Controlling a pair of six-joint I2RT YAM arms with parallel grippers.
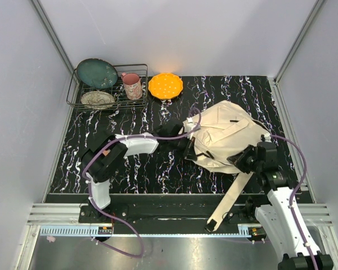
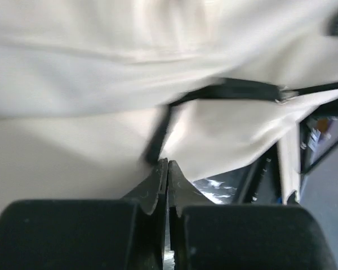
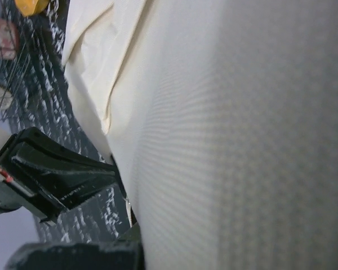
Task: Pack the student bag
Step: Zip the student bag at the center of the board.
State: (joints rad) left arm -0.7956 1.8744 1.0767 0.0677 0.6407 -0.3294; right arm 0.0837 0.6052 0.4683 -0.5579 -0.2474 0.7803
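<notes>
Jaws on your left gripper (image 2: 168, 166) are shut at the student bag's (image 1: 225, 132) left edge — your right gripper (image 1: 241, 159) closed too, against its near-right canvas.

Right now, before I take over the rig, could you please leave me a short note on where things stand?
Left gripper: shut, with its tips against the left edge of the student bag by a black trim. I cannot confirm a pinch.
Right gripper: shut and pressed to the bag's near right edge. Fabric hides its fingers.
Bag: lying on the right half of the table, with one strap hanging over the near edge.
Done: nothing visibly packed, and the inside is hidden.
Left: probably to open the bag and load it.
</notes>
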